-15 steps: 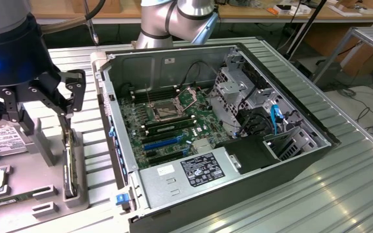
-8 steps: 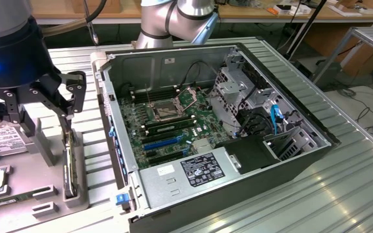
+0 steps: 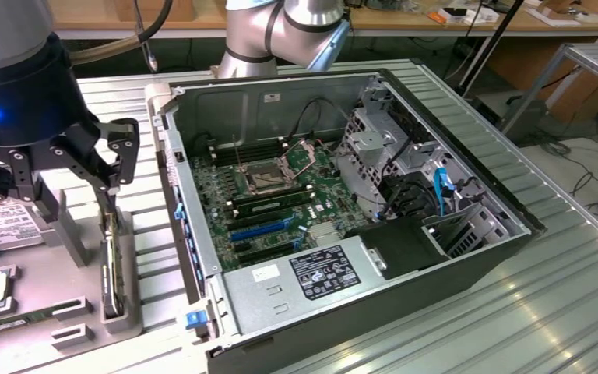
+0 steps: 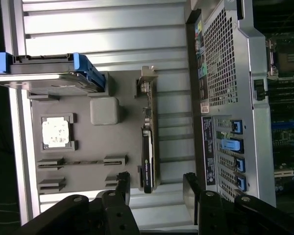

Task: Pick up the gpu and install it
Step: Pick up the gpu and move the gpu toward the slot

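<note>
The gpu point(image 3: 113, 265) stands on its long edge in a slot of the grey parts tray point(image 3: 60, 312), at the exterior view's left beside the open computer case point(image 3: 310, 195). Seen from the wrist, the gpu point(image 4: 147, 152) is a thin dark card with its silver bracket point(image 4: 147, 81) at one end. My gripper point(image 3: 112, 181) hovers just above the card, open and holding nothing. In the wrist view my gripper point(image 4: 156, 190) has one dark finger point(image 4: 122, 188) close beside the card's end and the other finger point(image 4: 188, 188) further off.
The tray point(image 4: 88, 142) also carries a hard drive with a blue caddy point(image 4: 49, 73), a processor chip point(image 4: 55, 132) and a memory stick point(image 4: 83, 161). Inside the case, the motherboard point(image 3: 268, 195) shows expansion slots point(image 3: 258, 228) near the power supply point(image 3: 310, 273). Everything sits on a ribbed metal table point(image 3: 466, 312).
</note>
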Robot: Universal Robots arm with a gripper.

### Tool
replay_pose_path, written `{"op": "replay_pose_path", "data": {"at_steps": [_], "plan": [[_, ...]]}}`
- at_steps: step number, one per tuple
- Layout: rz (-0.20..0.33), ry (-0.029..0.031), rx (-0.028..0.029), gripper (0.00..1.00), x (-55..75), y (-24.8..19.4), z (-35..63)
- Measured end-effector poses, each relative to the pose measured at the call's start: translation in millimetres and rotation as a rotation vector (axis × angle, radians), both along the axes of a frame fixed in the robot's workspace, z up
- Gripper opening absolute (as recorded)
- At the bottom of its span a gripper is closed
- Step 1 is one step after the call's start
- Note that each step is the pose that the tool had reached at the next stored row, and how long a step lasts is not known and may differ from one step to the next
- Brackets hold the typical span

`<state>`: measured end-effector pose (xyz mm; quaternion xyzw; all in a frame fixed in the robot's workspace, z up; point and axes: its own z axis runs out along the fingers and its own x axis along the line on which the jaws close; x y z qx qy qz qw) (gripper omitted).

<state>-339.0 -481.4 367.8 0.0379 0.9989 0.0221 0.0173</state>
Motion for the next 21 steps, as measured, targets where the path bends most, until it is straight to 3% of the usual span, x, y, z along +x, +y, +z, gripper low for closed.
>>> {"op": "replay_pose_path", "data": {"at_steps": [21], "plan": [[0.0,-0.0059,-0.0001,0.56,0.0,0.0,-11.7]]}}
